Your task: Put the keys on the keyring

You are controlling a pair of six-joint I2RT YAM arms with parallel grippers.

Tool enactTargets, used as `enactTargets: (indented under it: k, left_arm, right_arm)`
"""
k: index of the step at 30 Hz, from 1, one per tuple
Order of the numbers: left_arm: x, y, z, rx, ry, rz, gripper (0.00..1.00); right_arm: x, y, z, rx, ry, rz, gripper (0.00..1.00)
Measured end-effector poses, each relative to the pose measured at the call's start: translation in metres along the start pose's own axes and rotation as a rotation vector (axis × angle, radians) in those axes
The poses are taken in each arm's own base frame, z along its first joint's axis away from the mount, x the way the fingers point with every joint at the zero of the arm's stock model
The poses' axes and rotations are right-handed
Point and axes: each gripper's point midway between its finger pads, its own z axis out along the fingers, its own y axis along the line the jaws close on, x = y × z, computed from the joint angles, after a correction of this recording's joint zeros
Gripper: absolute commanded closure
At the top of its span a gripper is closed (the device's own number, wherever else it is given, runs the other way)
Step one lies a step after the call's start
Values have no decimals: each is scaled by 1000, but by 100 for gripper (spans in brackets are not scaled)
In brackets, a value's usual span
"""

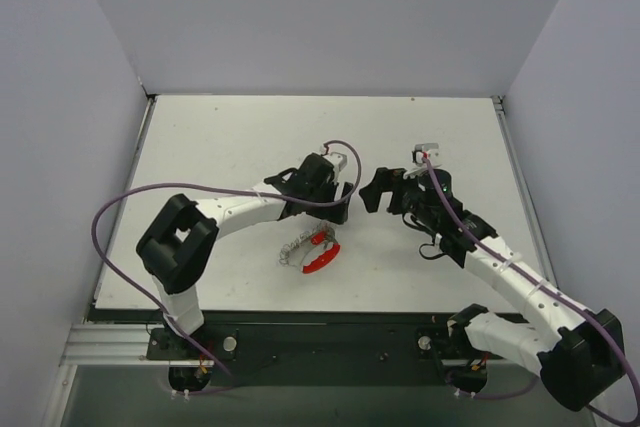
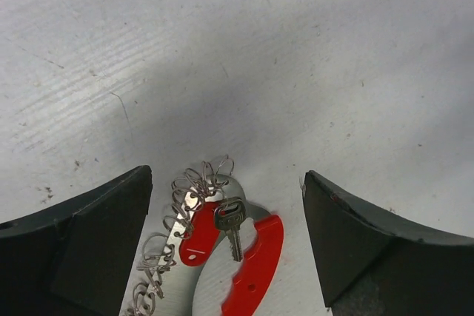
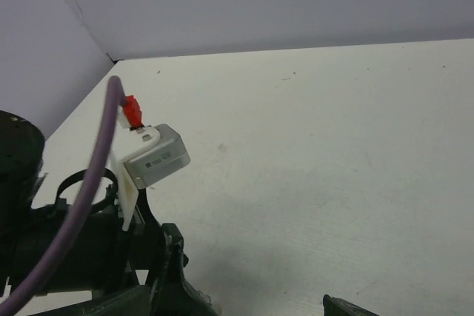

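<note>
The left gripper [image 2: 227, 180], the nearer one, hung spread wide; the key [image 2: 231, 221] lay toward six o'clock, blade pointing six, across the keyring [image 2: 255, 268].

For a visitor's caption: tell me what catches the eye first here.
The red curved keyring with a row of silver wire loops stands out on the white table, toward its front edge. A small silver metal key with a red oblong plastic tag lies against it, framed by the open black left gripper.
</note>
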Motion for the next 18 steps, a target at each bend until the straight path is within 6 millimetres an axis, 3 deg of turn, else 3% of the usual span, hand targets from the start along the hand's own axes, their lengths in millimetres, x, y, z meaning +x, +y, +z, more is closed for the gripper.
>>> enactTargets:
  k: [3,10,14,18]
  left_arm:
    - [-15,-1,-15,4,-88,-2,7]
    - [-57,10,-79,-15,-372,-33,6]
    - [-54,31,-110,-78,-509,-54,6]
    - [-49,54,-130,-168,-592,-70,10]
  right_arm:
    - [-3,-1,-3,2,-13,5,0]
    - [-20,-6,-16,23,-76,12,0]
    - [-31,-16,-23,75,-127,18,0]
    - [-36,-42,-26,192,-162,35,0]
